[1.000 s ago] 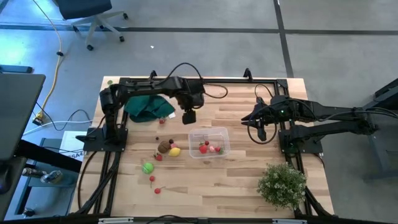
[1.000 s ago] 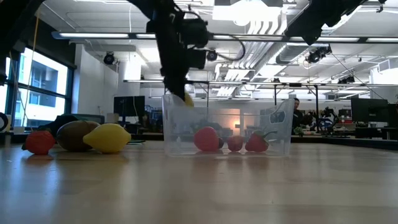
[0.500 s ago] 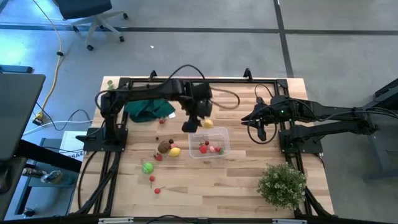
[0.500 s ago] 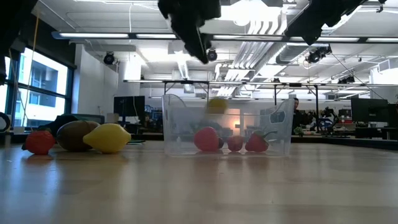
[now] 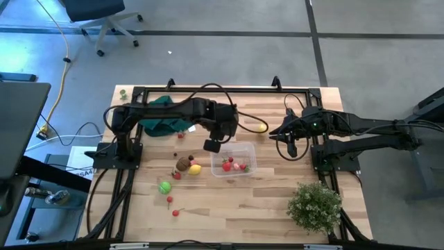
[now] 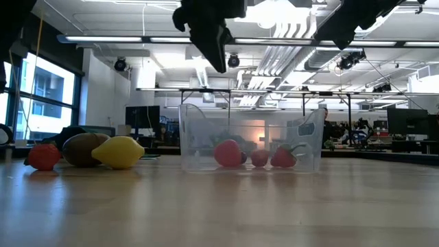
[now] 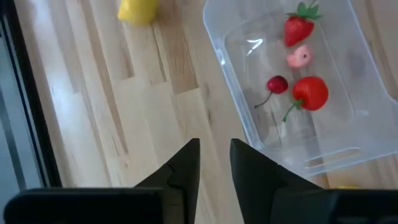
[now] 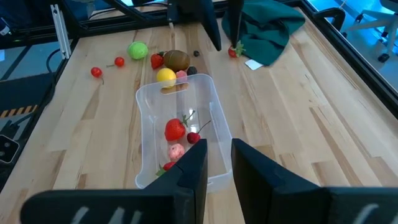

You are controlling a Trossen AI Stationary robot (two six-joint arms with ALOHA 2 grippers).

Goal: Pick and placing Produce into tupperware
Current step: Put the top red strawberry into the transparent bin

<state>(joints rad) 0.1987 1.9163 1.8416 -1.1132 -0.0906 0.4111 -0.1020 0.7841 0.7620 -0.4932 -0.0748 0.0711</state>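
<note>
Loose produce sat centre-left. Left gripper hung at the tupperware upper-left rim, fingers nearly shut, empty; a careless descent could clip the rim and shove it. Yellow piece lay outside, upper right. Right gripper waited right, nearly shut, empty.

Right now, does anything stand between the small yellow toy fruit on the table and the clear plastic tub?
Nothing visible does: only bare wood lies between the small yellow toy fruit and the clear plastic tub. The left hand hovers by the tub's opposite corner; the right hand waits aside.
</note>
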